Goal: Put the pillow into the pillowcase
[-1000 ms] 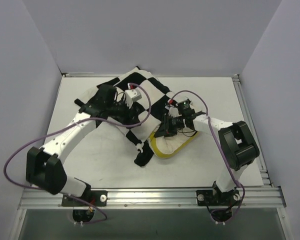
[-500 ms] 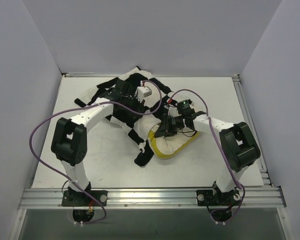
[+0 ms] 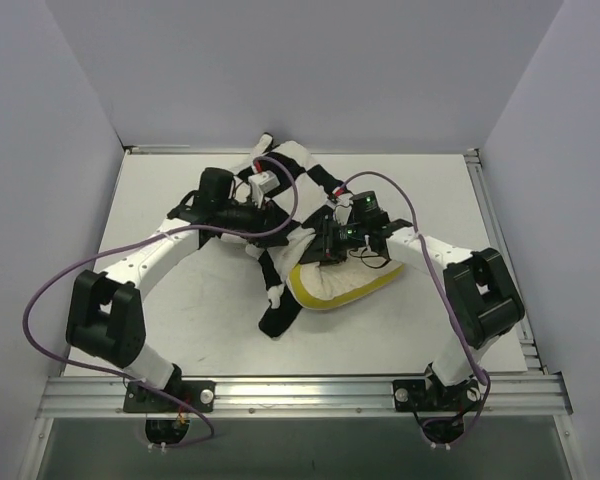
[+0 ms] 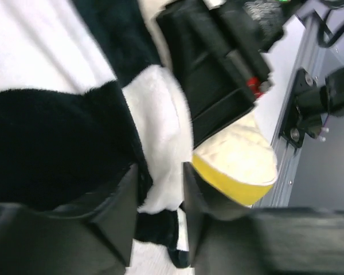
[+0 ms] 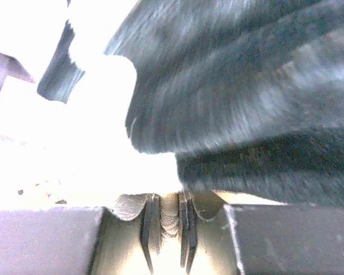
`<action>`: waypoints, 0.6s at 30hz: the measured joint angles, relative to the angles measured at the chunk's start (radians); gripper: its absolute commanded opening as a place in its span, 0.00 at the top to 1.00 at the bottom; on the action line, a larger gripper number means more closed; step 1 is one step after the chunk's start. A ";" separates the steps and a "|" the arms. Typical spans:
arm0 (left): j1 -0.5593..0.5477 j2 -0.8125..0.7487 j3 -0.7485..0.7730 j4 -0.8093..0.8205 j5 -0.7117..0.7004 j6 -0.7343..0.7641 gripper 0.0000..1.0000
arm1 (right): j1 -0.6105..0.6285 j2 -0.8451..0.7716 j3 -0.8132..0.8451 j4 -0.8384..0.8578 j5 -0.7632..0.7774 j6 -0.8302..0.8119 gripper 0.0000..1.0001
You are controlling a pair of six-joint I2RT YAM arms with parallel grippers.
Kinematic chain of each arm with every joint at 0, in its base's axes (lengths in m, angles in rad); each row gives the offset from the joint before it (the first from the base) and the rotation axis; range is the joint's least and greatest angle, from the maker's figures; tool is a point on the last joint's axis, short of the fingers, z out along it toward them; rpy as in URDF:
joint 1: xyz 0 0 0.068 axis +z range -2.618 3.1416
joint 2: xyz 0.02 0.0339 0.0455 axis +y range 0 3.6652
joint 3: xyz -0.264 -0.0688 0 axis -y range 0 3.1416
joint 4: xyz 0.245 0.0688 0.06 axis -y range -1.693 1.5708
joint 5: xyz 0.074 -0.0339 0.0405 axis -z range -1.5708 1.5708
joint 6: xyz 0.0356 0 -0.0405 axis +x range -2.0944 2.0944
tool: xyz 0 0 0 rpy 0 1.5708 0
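The cream pillow [image 3: 345,285] with its yellow edge lies at the table's middle, its left end under the black-and-white checkered pillowcase [image 3: 280,262]. My left gripper [image 3: 285,222] is partly open at a fold of the pillowcase [image 4: 160,183]; its wrist view shows the pillow's yellow-edged corner [image 4: 241,166] just to the right. My right gripper [image 3: 325,245] is at the pillow's upper left edge. In the right wrist view, this gripper [image 5: 169,200] pinches cream quilted material, with dark pillowcase fabric [image 5: 246,114] hanging over it.
The white table [image 3: 180,300] has a metal rail [image 3: 500,250] along its right side and one along the front edge. Grey walls stand on three sides. Purple cables loop off both arms.
My left arm has swung its elbow back down and left. The pillowcase is bunched narrower and drawn over the pillow's left end. The pillow and right gripper have shifted slightly up and left.
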 measured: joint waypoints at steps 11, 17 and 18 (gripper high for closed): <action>-0.065 -0.453 -0.134 -0.299 -0.046 0.520 0.31 | -0.047 0.006 0.187 0.052 -0.026 0.095 1.00; -0.498 -0.589 -0.416 -0.279 -0.341 0.690 0.21 | -0.053 0.011 0.240 0.062 -0.032 0.119 1.00; -0.548 -0.572 -0.473 -0.249 -0.410 0.705 0.21 | -0.053 0.016 0.240 0.058 -0.034 0.119 1.00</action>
